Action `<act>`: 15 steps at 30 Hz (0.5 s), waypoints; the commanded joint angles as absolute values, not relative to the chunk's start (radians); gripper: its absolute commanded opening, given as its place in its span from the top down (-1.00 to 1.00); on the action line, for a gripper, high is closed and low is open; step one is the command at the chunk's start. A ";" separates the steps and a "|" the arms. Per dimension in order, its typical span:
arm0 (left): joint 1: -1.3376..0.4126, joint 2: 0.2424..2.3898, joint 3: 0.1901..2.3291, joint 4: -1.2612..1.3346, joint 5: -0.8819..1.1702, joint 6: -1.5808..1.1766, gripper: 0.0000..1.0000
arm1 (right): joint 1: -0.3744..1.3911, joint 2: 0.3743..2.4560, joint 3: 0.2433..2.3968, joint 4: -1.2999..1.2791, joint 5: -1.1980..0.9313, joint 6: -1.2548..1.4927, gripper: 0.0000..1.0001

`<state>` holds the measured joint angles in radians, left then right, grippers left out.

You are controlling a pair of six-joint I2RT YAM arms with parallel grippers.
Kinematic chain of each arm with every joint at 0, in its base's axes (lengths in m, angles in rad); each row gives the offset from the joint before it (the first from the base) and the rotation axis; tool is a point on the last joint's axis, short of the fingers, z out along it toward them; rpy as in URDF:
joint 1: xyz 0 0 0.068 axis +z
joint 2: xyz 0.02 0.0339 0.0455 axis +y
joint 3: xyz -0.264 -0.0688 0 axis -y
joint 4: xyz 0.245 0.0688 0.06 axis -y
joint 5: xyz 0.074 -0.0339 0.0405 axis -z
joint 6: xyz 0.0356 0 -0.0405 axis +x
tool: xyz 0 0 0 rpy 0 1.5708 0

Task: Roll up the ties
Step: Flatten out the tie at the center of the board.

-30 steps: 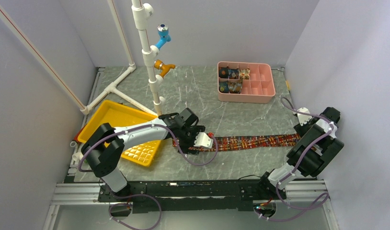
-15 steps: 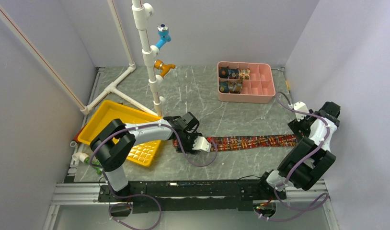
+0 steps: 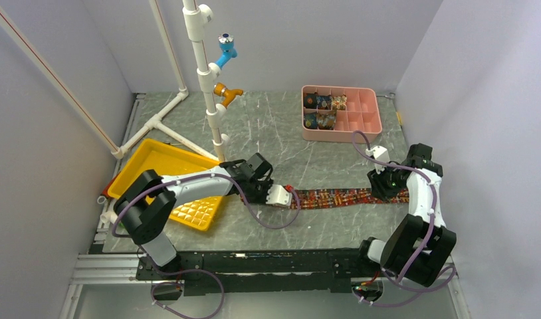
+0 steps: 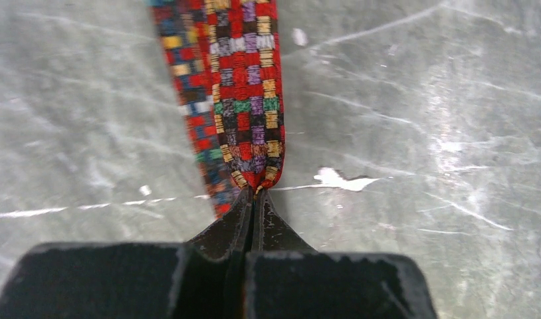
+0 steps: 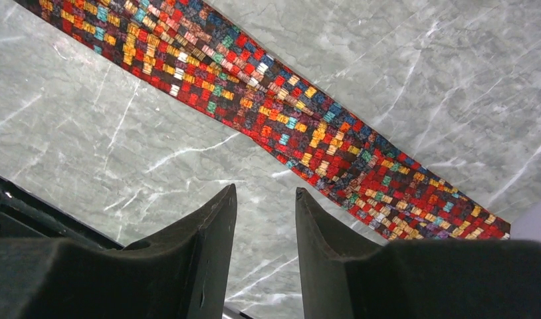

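One tie [image 3: 347,196] lies flat as a long strip patterned in red, dark and gold across the marble table. My left gripper [image 3: 281,195] is at its left, narrow end. In the left wrist view the jaws [image 4: 254,193] are shut on that end of the tie [image 4: 248,100], which folds up into them. My right gripper [image 3: 386,186] hovers over the wide right end. Its jaws [image 5: 266,193] stand partly open with only bare table between them, and the tie [image 5: 274,106] runs diagonally just beyond the fingertips. Several rolled ties [image 3: 324,103] sit in the pink box.
The pink divided box [image 3: 371,116] stands at the back right. A yellow tray [image 3: 155,163] lies at the left, under the left arm. A white pipe post [image 3: 205,73] with a blue and an orange peg rises behind it. White walls close in both sides.
The left jaws have closed on the tie's narrow end. The right arm has swung in from the right wall to over the tie's wide end, and its jaws have narrowed.
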<state>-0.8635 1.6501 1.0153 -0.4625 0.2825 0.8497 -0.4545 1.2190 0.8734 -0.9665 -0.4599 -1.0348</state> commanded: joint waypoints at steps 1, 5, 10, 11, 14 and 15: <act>-0.817 1.569 1.000 -0.364 0.256 0.797 1.00 | -0.449 1.227 0.874 -0.960 -0.526 -1.000 0.23; -0.786 1.574 0.974 -0.308 0.231 0.780 1.00 | -0.421 1.224 0.845 -0.935 -0.542 -0.980 0.23; -0.776 1.620 0.969 -0.360 0.262 0.822 1.00 | -0.369 1.223 0.806 -0.890 -0.538 -0.940 0.23; -0.777 1.630 0.973 -0.381 0.282 0.829 0.94 | -0.362 1.224 0.802 -0.886 -0.538 -0.938 0.23; -0.778 1.640 0.983 -0.430 0.360 0.847 0.83 | -0.342 1.226 0.801 -0.887 -0.543 -0.938 0.22; -0.778 1.637 0.978 -0.428 0.367 0.848 0.82 | -0.336 1.227 0.802 -0.890 -0.547 -0.941 0.20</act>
